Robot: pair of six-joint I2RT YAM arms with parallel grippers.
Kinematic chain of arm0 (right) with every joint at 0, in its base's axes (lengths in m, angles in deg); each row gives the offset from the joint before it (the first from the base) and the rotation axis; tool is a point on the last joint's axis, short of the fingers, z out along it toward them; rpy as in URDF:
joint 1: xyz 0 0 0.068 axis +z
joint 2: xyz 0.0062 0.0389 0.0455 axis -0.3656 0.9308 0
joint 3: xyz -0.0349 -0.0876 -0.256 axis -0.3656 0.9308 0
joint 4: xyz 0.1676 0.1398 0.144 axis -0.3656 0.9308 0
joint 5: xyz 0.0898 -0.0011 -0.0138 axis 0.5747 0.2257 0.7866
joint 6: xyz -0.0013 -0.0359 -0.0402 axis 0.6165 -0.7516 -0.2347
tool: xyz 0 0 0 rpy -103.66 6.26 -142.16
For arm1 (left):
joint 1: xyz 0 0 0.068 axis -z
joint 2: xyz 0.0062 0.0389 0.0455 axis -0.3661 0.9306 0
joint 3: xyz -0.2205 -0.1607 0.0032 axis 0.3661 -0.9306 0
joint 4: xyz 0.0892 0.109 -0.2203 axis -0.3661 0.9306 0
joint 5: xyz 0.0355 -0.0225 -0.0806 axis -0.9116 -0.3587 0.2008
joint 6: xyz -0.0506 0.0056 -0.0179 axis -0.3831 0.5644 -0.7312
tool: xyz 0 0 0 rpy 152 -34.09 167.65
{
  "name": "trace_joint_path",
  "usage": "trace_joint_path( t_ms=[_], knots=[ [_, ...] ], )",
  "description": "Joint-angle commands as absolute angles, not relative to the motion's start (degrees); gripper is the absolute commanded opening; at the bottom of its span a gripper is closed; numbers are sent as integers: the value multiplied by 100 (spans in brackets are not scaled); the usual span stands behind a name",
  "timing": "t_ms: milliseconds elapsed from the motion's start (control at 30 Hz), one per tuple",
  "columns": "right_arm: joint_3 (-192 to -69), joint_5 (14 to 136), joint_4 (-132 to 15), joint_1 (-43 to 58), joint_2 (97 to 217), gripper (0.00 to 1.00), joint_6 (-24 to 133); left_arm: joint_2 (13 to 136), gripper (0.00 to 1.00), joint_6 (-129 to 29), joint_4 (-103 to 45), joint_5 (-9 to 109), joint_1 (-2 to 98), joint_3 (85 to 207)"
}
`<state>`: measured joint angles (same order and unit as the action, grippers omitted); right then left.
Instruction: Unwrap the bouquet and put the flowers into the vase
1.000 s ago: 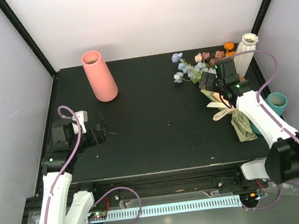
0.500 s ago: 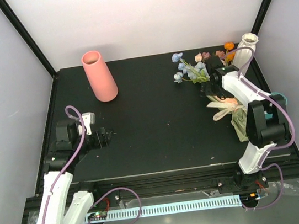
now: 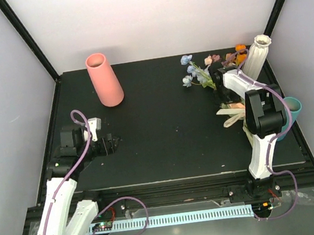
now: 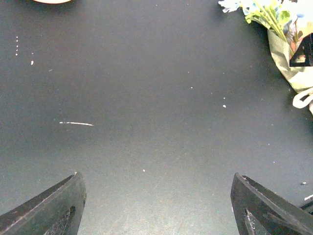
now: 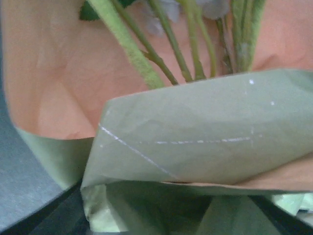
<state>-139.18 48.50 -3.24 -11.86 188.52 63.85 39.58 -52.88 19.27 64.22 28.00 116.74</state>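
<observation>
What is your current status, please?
Left fingers open, holding nothing. Right fingers straddle the bouquet, still wrapped; grip unclear. Vase not yet filled. Nothing blocking.

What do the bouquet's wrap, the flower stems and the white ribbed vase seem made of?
Olive-green and peach bouquet wrap: matte paper, going by sharp folds and white crease lines. Thin green flower stems: likely plastic, slightly fuzzy, evenly coloured. Tall white ribbed vase: matte, perhaps ceramic or plastic; too small in the overhead view to tell.
</observation>
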Motion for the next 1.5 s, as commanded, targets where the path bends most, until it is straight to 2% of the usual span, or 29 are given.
trace_joint_path(
  t_ms=[0, 67, 200, 467, 633, 700, 867, 1000, 1200, 1333, 1467],
  knots=[
    [-14053, 4924, -153, -1174, 18908, 54, 6229, 3970, 83, -5233, 1969, 6306, 2856, 11705],
    [-14113, 5124, -115, -1163, 18912, 39, 6256, 3961, 83, -5236, 1975, 6260, 2856, 11706],
    [-14344, 5594, 19, -1079, 18899, 29, 6456, 3973, 83, -5254, 1966, 6225, 2870, 11697],
    [-14938, 7194, 82, -852, 19020, 31, 7842, 3896, 83, -5299, 1961, 6138, 2869, 11687],
    [-15814, 7455, 338, -436, 19432, 32, 8111, 3878, 82, -5317, 1960, 6106, 2869, 11680],
    [-16180, 7436, 573, -327, 19531, 38, 7965, 3878, 82, -5317, 1973, 6089, 2872, 11680],
    [-15951, 6590, 753, -330, 19024, 77, 7420, 3854, 82, -5330, 1979, 6037, 2879, 11684],
    [-15405, 5357, 768, -332, 18453, 98, 6904, 3841, 82, -5343, 1968, 6033, 2879, 11674],
    [-14772, 4401, 700, -473, 18436, 100, 6449, 3877, 82, -5334, 1951, 6108, 2886, 11671],
    [-14809, 4634, 686, -501, 18841, 100, 6305, 3915, 82, -5326, 1951, 6142, 2899, 11671],
    [-14911, 4845, 657, -506, 19195, 91, 6250, 3931, 82, -5321, 1960, 6139, 2906, 11680]
  ],
)
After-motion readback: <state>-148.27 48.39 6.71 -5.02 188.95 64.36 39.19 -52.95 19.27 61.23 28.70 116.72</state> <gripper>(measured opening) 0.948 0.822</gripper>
